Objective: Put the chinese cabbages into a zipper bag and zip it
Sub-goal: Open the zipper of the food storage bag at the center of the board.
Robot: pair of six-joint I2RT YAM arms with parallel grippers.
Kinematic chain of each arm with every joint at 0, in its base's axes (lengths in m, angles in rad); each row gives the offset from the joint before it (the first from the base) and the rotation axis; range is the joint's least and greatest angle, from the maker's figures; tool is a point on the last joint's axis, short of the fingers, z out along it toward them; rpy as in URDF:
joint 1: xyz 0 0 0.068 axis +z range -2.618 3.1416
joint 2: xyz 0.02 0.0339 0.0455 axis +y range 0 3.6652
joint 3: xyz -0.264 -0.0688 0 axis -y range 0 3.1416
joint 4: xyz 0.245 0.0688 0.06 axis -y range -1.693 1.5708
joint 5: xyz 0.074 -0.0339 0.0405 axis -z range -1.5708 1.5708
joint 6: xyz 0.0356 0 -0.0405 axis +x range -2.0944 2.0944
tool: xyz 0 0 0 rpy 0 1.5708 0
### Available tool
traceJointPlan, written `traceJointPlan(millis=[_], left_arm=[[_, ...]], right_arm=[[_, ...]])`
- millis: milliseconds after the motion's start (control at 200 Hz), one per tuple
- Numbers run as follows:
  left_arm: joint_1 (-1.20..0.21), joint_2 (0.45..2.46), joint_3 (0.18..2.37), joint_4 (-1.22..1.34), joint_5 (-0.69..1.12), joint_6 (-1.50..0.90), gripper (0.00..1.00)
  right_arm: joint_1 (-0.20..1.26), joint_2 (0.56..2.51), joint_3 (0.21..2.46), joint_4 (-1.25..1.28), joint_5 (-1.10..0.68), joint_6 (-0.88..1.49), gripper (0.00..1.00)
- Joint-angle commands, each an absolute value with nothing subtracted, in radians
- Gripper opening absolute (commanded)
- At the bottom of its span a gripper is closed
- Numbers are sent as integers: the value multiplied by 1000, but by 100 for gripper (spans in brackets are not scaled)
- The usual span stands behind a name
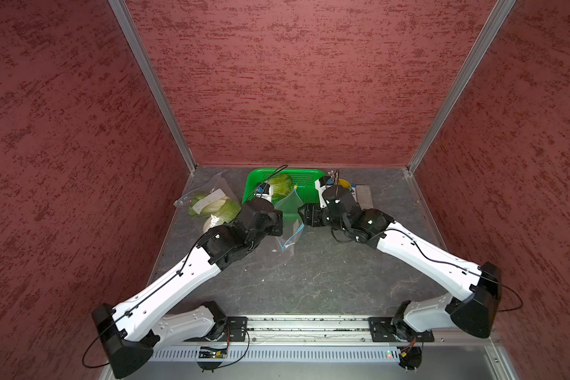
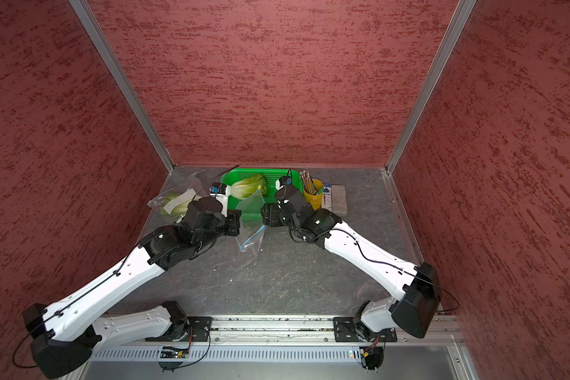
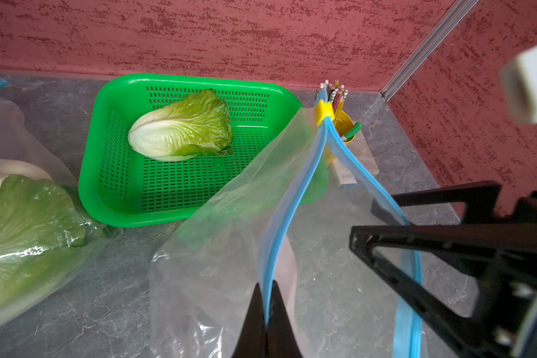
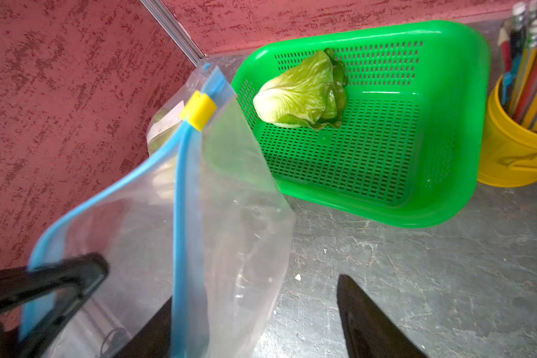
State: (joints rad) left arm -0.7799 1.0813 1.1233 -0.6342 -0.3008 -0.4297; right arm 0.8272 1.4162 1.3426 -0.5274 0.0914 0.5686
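One chinese cabbage [image 3: 183, 127] [image 4: 304, 93] lies in the green basket [image 1: 310, 194] [image 2: 277, 177] at the back. More cabbage heads sit inside a clear bag with a white label [image 1: 211, 205] [image 3: 28, 223] on the left. An empty zipper bag [image 1: 288, 214] [image 2: 250, 214] with a blue zip rim hangs upright between my arms, mouth spread, yellow slider [image 3: 324, 111] [image 4: 199, 109] at the far end. My left gripper [image 3: 265, 285] is shut on one blue rim. My right gripper [image 4: 255, 291] [image 3: 363, 221] is open, with the other rim lying against one finger.
A yellow cup of pencils [image 2: 312, 194] [image 4: 515, 139] stands right of the basket, with a flat grey block [image 1: 364, 195] beside it. Red walls close in the back and both sides. The grey tabletop [image 1: 310, 279] stretches towards the arm bases.
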Motion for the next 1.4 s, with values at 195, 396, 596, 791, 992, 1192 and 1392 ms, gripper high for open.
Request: traceJointPlan(millis=[195, 396, 596, 791, 992, 1192, 1392], left_arm=[[-777, 1108, 1109, -589, -315, -443, 0], [-777, 1107, 1131, -608, -340, -418, 0], [-777, 1078, 1179, -655, -415, -372, 0], [-777, 1050, 1216, -743, -470, -363, 0], [-773, 1015, 1145, -762, -440, -440, 0], [-723, 985, 1051, -753, -389, -489, 0], [-681, 980, 983, -689, -341, -502, 0]], right_arm=[[850, 1495, 1461, -679, 116, 543, 66], [854, 1506, 1484, -729, 119, 538, 57], [856, 1507, 1455, -771, 171, 526, 53], [857, 1489, 1361, -641, 109, 496, 52], [859, 1506, 1302, -478, -15, 469, 53], [857, 1508, 1262, -396, -46, 461, 56], [857, 1458, 1229, -292, -89, 459, 59]])
